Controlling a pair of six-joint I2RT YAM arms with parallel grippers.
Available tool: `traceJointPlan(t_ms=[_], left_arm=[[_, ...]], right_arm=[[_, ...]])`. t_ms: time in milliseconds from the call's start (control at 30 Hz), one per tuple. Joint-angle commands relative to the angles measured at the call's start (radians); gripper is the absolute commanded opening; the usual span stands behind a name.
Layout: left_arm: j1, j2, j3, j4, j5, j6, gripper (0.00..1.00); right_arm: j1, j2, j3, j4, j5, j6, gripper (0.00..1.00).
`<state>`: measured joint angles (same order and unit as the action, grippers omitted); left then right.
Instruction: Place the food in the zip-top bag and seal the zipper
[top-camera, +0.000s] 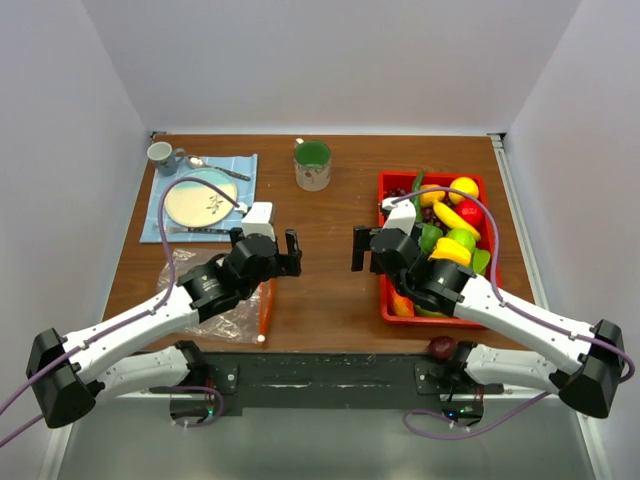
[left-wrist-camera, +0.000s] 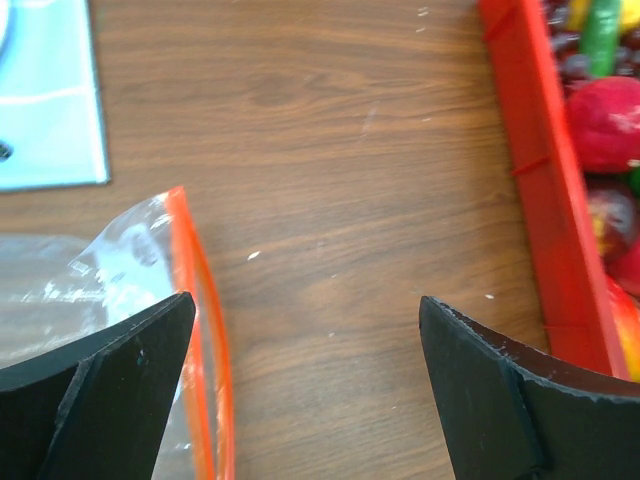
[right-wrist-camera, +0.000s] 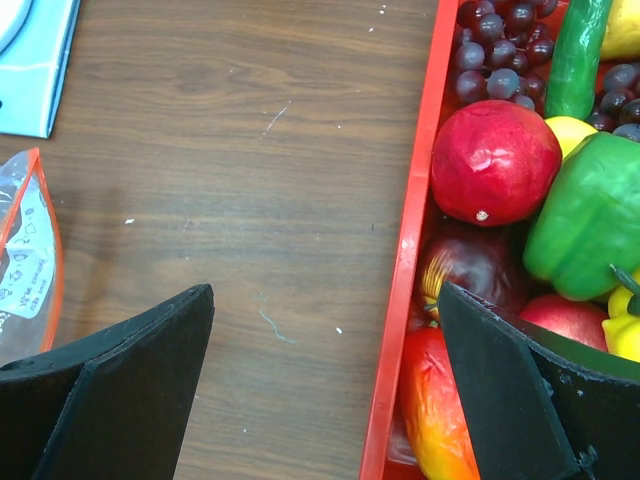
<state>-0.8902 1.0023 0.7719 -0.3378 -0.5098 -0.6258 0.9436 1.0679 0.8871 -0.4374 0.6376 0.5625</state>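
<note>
A green mug (top-camera: 313, 165) stands between blue placemat (top-camera: 243, 180) and red tray (top-camera: 385, 300).

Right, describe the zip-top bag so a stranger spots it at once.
On the wooden table's left half, nearer the robot than the blue placemat, the zip-top bag lies partly under the left arm. Only it is clear crinkly plastic with an orange-red edge strip.

Brown wood table (top-camera: 330, 290). Back L: blue placemat (top-camera: 232, 172), grey cup (top-camera: 160, 153) at its far-L corner. Back ctr: green mug (top-camera: 313, 165). R side: red tray (top-camera: 400, 177). Near L: clear zip-top bag (top-camera: 230, 312) lying flat, orange zipper (top-camera: 265, 310) toward ctr. Near R edge: loose dark-red toy fruit (top-camera: 440, 346).
</note>
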Motion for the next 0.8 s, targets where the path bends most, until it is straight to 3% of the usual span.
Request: traceJointPlan(t_ms=[0,167,300,533,767], left_arm=[[0.007,-0.007,0.055,-0.084,-0.093,-0.083,0.98],[0.019,-0.025,0.078,-0.168,-0.182,-0.141,0.88],[0.04,0.047,0.112,-0.294,-0.255,-0.21,0.78],[0.054,0.174,0.087,-0.366,-0.366,-0.307,0.73],[0.045,0.246,0.055,-0.346,-0.328,-0.324,0.66]], right_arm=[[0.003,-0.028,0.041,-0.007,0.028,0.025,0.99],[0.003,-0.054,0.015,-0.011,0.01,0.046,0.99],[0.003,-0.082,-0.01,-0.023,-0.004,0.066,0.99],[0.003,-0.164,-0.071,-0.046,-0.009,0.112,0.99],[0.003,-0.174,-0.079,-0.083,-0.023,0.129,0.99]])
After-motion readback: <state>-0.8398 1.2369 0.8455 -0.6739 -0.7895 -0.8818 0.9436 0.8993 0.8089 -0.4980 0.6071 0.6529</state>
